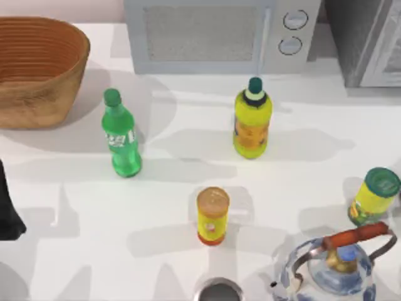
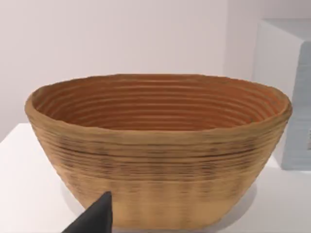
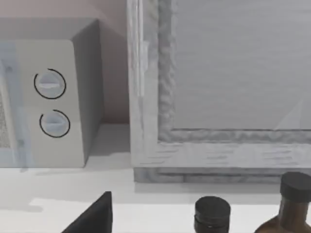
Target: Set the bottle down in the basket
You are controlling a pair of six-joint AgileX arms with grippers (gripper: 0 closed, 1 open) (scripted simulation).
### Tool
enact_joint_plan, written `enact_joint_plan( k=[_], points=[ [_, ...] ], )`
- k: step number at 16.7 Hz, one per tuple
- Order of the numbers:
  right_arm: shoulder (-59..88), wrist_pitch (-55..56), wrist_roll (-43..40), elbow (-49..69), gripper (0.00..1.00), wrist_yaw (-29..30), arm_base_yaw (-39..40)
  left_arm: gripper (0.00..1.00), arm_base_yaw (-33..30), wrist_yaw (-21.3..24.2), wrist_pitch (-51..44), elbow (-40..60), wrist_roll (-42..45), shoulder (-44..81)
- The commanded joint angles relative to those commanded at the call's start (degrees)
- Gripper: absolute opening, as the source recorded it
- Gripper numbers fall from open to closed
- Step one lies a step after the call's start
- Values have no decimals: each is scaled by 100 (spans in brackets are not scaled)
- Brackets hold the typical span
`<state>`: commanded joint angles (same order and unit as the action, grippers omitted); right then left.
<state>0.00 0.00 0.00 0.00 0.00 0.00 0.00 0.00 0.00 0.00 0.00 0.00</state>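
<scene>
The bottle [image 1: 120, 135], slim translucent green with a green cap and a green-white label, stands upright left of the table's middle. The basket [image 1: 70, 75], round light-brown wicker, sits at the far left corner, up and to the left of the bottle. In the left wrist view the basket [image 2: 160, 165] stands close ahead with nothing inside, and a black part of my left gripper [image 2: 95, 218] shows in front of it. My left arm [image 1: 7, 210] is at the table's left edge, apart from the bottle. A black part of my right gripper [image 3: 95, 218] faces the back right corner.
A fatter yellow bottle [image 1: 252, 122] stands at centre back. A yellow can [image 1: 213, 215] and a green-lidded yellow jar [image 1: 374, 195] stand nearer the front. A kettle [image 1: 338, 266] is front right. A microwave [image 1: 219, 34] and a grey cabinet [image 1: 369, 37] line the back edge.
</scene>
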Motion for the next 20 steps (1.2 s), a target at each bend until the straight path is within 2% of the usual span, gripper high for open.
enact_joint_plan(
  k=[4, 7, 11, 20],
  points=[
    [0, 0, 0, 0, 100, 0, 0, 100, 2, 97, 146, 40, 24, 178],
    [0, 0, 0, 0, 100, 0, 0, 100, 8, 467, 705, 199, 117, 904],
    [0, 0, 0, 0, 100, 0, 0, 100, 16, 1261, 1883, 538, 332, 2648],
    [0, 0, 0, 0, 100, 0, 0, 100, -10, 3395, 5089, 1457, 940, 7710]
  ],
)
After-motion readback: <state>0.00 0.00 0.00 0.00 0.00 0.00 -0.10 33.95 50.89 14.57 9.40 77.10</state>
